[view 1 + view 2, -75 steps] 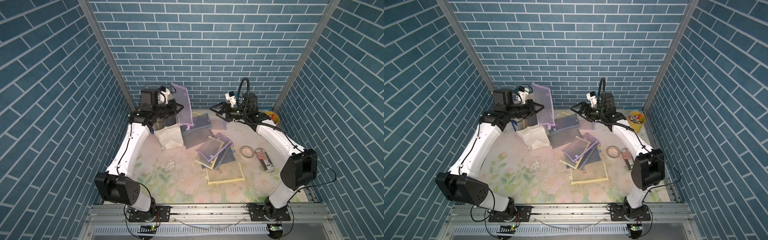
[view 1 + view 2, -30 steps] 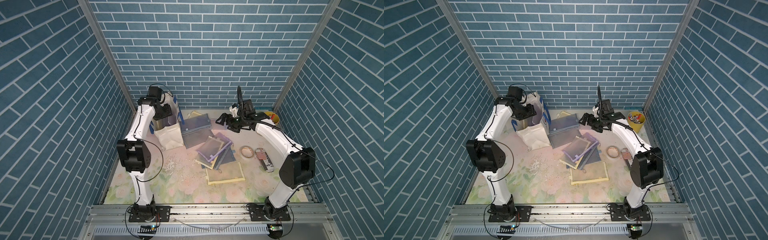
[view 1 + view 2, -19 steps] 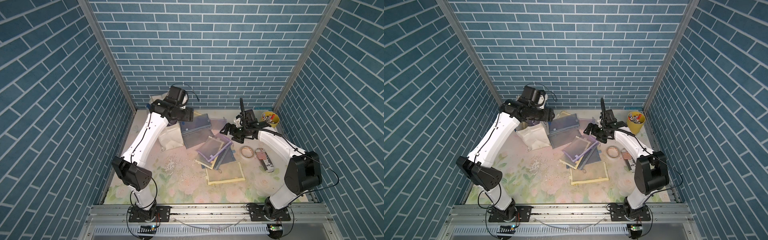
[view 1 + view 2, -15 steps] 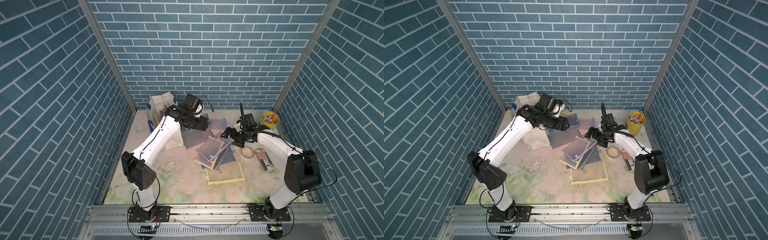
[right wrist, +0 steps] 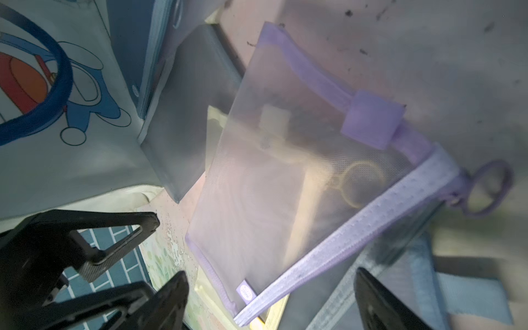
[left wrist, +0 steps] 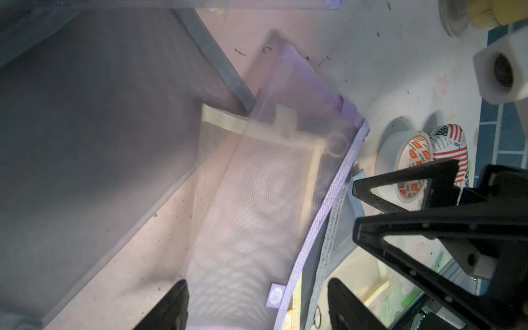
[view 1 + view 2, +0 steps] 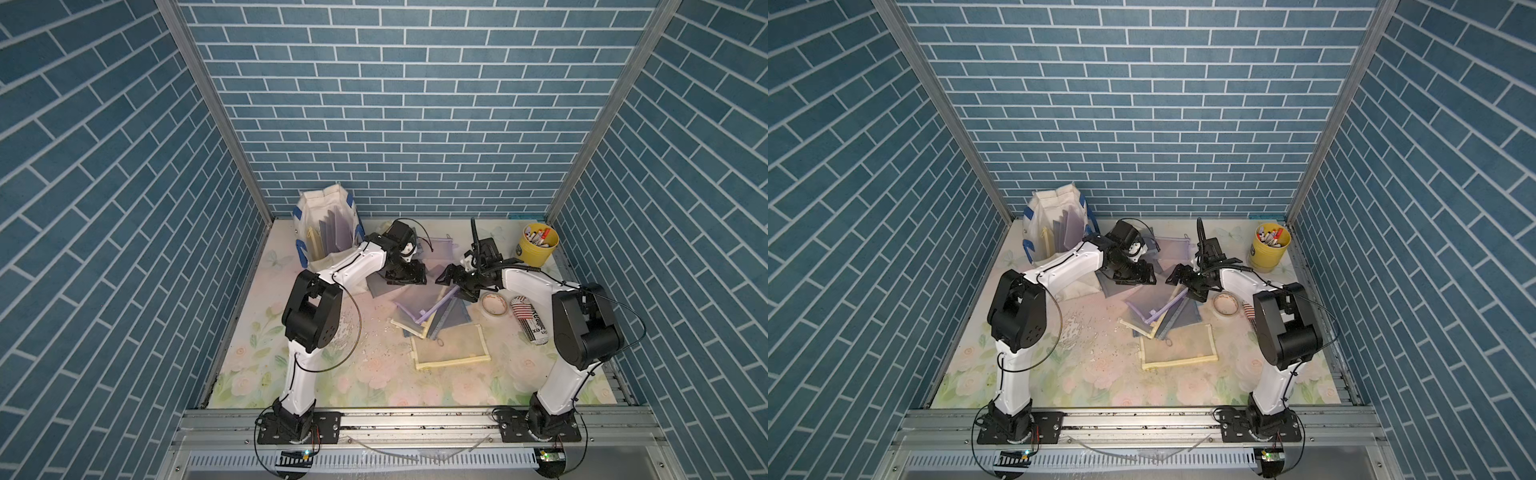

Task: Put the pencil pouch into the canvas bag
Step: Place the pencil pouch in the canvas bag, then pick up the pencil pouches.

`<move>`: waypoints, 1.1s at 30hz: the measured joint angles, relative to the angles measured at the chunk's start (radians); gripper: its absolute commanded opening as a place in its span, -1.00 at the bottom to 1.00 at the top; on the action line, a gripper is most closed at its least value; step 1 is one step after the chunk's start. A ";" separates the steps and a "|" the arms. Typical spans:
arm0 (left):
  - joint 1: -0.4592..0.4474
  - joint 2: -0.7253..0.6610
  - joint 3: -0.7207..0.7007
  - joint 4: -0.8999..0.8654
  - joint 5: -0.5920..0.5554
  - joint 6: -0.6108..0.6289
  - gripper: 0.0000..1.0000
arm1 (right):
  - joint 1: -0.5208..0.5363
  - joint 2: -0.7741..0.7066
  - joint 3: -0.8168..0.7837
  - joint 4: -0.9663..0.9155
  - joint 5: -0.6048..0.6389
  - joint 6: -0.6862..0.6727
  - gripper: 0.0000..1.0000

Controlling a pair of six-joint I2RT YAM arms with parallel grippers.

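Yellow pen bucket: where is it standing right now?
In both top views the yellow pen bucket stands upright in the far right corner of the table, a little beyond the tape roll.

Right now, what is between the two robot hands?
Flat mesh pouches, a purple-edged one on top, lie on the table between the left gripper and right gripper, seen in both top views.

A robot test cell in a lab: blue brick-patterned wall panels close three sides between bare aluminium corner posts, a floral-printed surface fills the floor, and two white-and-black robot arms stand bolted to a slotted aluminium rail in front
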 measured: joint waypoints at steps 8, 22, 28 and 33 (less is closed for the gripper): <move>0.003 0.066 -0.028 0.070 0.034 -0.018 0.50 | 0.000 0.060 -0.014 0.069 -0.014 0.008 0.62; -0.048 0.048 -0.182 0.217 0.101 -0.090 0.06 | 0.000 0.077 -0.082 0.266 -0.056 0.087 -0.54; -0.066 -0.013 -0.227 0.266 0.128 -0.124 0.00 | 0.000 0.075 -0.082 0.248 -0.054 0.076 -0.92; -0.063 -0.076 -0.266 0.304 0.148 -0.145 -0.02 | 0.000 0.033 -0.082 0.190 -0.047 0.048 -1.00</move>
